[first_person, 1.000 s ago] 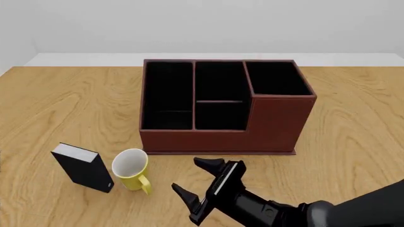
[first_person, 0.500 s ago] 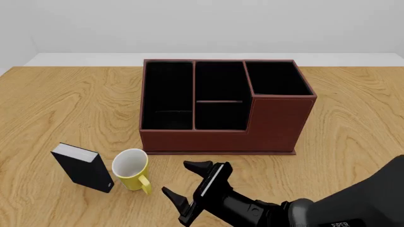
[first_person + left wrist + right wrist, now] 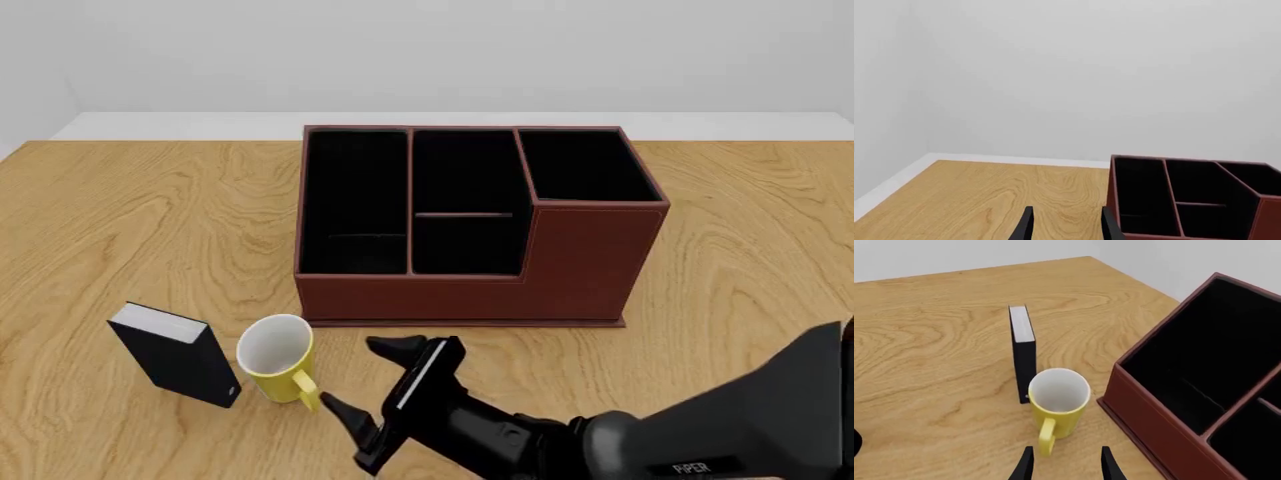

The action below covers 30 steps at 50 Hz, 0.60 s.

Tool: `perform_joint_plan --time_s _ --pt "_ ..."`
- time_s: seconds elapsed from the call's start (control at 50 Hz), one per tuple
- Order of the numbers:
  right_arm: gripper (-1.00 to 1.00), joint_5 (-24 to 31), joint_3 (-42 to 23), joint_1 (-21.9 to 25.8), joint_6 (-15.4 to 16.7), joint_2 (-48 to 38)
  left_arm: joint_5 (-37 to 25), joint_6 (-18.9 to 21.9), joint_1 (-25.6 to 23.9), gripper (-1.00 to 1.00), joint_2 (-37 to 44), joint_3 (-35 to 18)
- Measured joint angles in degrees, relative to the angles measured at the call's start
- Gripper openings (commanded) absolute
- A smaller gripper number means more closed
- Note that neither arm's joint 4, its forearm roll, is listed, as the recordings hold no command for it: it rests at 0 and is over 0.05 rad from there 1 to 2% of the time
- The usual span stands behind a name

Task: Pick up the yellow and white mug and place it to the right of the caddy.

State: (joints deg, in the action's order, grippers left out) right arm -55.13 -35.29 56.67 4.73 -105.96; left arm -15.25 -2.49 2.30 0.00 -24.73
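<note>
Nearest the camera, the right pincer (image 3: 358,395) hangs spread, empty, just beside the mug (image 3: 276,358), which stands upright before the caddy's (image 3: 461,290) left corner. Likely light, rigid, slick, chippable; grip the rim wall or handle.

Your caddy (image 3: 481,225) sits mid-table (image 3: 120,220), toward the far side. Near its front left corner stands the mug (image 3: 276,357), upright, handle toward you. Book (image 3: 174,352) stands just left of the mug. Your right gripper (image 3: 378,392) is just right of the mug's handle, in front of the caddy.
</note>
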Motion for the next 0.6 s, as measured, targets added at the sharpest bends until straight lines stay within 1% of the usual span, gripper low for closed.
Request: perform_joint_plan --time_s 0.6 --pt "1.0 2.18 -4.95 1.02 -0.21 -4.45 -0.91 -0.05 0.66 1.0 0.0 -1.33"
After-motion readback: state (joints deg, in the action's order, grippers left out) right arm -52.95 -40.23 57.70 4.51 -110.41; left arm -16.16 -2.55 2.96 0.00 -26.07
